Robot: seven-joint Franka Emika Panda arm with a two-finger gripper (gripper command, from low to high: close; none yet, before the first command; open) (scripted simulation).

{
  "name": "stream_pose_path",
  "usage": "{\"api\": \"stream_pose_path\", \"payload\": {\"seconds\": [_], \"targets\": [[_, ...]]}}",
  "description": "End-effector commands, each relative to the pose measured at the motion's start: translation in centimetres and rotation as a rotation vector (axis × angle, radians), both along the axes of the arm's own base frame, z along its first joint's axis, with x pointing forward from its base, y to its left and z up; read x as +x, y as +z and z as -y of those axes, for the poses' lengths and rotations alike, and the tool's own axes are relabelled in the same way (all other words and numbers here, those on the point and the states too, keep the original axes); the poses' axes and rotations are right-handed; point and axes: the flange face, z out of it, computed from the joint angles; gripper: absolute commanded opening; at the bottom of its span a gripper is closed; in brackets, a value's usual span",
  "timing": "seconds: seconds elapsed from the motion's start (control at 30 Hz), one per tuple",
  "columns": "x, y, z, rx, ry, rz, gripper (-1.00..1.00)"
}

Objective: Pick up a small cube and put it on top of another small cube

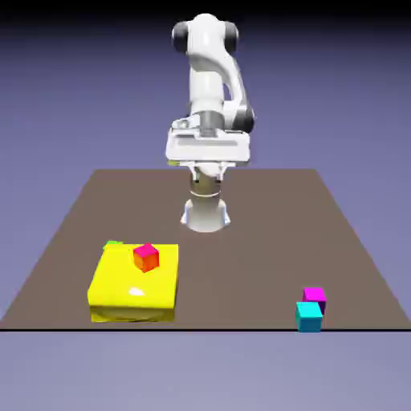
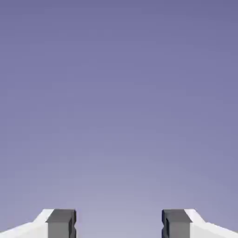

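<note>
Cyan cube at the desk's near edge, just before the magenta cube; likely awaiting pickup. Red-orange cube raised on the yellow block, so placement probably needs extra height. Gripper: fingers wide apart, nothing between them.

I observe the cyan cube upright at the desk's front edge; the red-orange, pink-topped cube rests atop the yellow block.
</note>
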Motion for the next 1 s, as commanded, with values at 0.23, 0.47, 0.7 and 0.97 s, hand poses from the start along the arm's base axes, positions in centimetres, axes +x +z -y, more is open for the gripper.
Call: {"api": "stream_pose_path", "payload": {"seconds": [0.23,0.47,0.7,0.97], "targets": [[7.1,-4.1,-6.2,-0.059,0.048,-0.279,0.0],[11.7,-9.2,-12.0,-0.096,0.077,-0.507,0.0],[14.9,-14.4,-17.6,-0.115,0.09,-0.715,0.0],[17.3,-19.6,-22.8,-0.11,0.078,-0.927,0.0]]}}
